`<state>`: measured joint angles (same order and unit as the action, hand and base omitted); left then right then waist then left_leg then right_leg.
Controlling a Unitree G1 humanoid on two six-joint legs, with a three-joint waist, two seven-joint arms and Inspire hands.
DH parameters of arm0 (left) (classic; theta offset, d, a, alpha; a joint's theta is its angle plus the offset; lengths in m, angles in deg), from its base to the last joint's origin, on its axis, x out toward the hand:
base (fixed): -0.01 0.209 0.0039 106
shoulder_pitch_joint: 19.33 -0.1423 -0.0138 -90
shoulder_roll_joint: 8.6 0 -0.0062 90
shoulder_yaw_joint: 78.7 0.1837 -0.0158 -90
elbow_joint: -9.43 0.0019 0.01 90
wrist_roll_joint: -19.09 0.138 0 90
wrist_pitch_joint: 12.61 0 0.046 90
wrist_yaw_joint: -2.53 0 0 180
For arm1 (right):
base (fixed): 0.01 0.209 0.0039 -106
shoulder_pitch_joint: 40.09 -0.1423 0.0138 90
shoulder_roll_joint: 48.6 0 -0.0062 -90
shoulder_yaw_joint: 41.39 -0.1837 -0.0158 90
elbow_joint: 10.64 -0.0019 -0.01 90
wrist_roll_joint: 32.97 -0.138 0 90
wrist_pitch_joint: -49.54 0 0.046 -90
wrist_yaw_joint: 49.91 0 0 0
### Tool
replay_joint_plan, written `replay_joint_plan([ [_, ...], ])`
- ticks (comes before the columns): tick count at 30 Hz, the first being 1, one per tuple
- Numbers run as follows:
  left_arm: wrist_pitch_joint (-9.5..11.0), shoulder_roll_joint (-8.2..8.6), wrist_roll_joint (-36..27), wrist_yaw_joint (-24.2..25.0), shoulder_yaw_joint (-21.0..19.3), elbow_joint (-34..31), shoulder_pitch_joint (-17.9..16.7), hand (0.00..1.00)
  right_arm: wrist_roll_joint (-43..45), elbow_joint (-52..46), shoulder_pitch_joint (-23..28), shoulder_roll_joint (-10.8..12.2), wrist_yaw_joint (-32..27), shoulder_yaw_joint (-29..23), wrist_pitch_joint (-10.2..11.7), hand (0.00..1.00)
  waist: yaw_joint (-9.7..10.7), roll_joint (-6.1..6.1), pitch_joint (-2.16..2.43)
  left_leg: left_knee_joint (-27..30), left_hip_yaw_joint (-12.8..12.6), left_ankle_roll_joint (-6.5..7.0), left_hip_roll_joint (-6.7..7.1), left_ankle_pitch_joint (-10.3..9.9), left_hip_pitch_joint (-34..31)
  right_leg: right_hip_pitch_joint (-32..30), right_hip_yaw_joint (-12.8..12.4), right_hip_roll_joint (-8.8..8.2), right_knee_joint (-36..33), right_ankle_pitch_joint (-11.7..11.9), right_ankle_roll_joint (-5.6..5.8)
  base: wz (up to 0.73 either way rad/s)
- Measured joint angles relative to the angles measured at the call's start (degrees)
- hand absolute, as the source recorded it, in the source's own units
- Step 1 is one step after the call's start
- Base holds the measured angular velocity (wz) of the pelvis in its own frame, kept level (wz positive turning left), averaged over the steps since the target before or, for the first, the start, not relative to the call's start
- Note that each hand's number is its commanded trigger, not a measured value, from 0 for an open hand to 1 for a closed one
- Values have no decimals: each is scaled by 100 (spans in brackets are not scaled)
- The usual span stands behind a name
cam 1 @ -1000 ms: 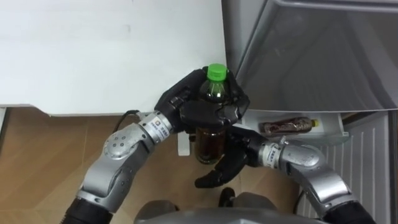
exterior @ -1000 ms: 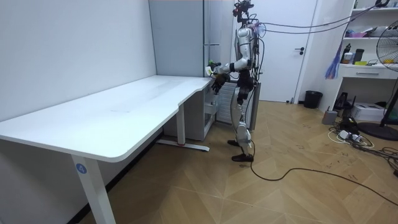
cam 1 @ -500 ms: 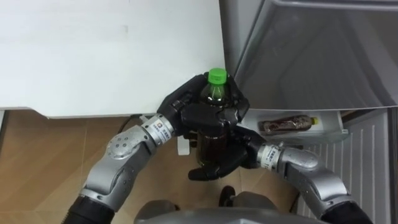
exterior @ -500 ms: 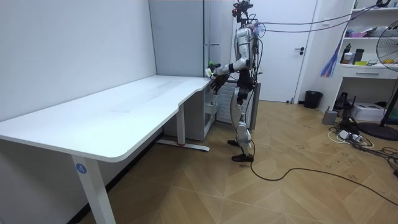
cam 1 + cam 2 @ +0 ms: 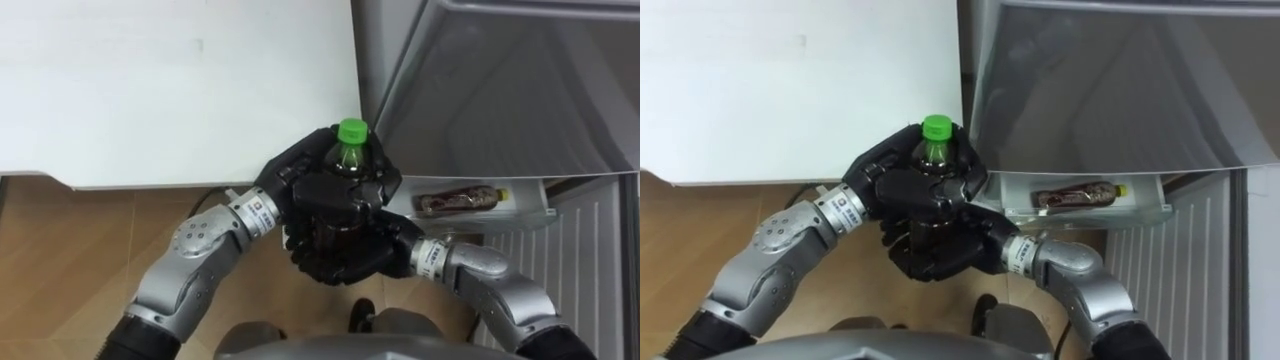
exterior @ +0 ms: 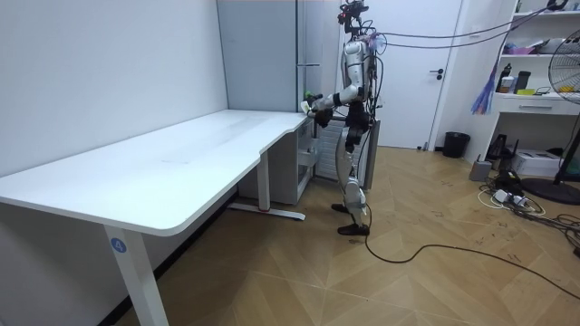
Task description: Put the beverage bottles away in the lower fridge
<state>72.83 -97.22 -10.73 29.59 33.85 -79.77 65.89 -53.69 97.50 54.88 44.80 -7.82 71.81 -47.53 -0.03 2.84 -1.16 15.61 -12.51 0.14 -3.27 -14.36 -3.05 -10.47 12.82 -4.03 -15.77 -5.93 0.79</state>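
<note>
The bottle [image 5: 348, 152] is up in the air, green cap on top, dark drink inside, standing upright and clasped by the left hand while the right closes round it. The left hand [image 5: 318, 186] comes in from the lower left and curls round the bottle's upper part, fingers closed over it just under the cap. The right hand [image 5: 348, 258] reaches in from the lower right and wraps the lower body from beneath and in front, fingers still closing. Between the two hands most of the bottle is covered, and the cap and neck stand clear above them.

The pair hang just off the near right corner of the white table [image 5: 150, 90], over the wooden floor [image 5: 60, 240]. The cap is close to the table's edge, and the grey front of the fridge [image 5: 500, 90] is right beside it.

Low on the fridge, to the right of the hands, a white shelf [image 5: 530, 212] carries a second bottle [image 5: 457, 201]. It holds a brown drink, has a yellow cap, and lies on its side with the cap toward the right. The held bottle is apart from that shelf.

In the room view the robot stands upright on both legs at the far end of the long table, close against the fridge. Its arms are bent forward, and the hands are joined in front of its trunk just above the table top's level.
</note>
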Motion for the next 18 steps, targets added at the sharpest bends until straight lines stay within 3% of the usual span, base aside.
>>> replay_joint_plan([
  [7, -19, 4, -200, -15, -1, 0, 7, 100, -160, 0, 6, -42, -13, 27, 22, 100, 40, -30, 6, 0, -1, 0, 2, 0, -26, -26, -6, 15, 1, 3, -5, 0],
  [8, -19, 4, -201, -15, -1, 0, 8, 77, -160, 0, 6, -42, -13, 27, 22, 100, 42, -37, 6, 1, 0, 0, 1, 0, -28, -27, -6, 15, 1, 3, -5, 0],
  [9, -19, 4, -204, -16, 0, 0, 7, 0, -163, -1, 7, -47, -13, 31, 22, 100, 55, -54, 7, 1, 1, 0, 2, 0, -29, -27, -7, 15, 1, 3, -5, 0],
  [18, 52, 1, -199, -66, 7, -1, 15, 0, -270, -2, 9, -118, -17, 61, 32, 100, 127, -107, 13, 8, -40, 0, 0, 0, -24, -46, -23, 12, -26, 4, -6, -1],
])
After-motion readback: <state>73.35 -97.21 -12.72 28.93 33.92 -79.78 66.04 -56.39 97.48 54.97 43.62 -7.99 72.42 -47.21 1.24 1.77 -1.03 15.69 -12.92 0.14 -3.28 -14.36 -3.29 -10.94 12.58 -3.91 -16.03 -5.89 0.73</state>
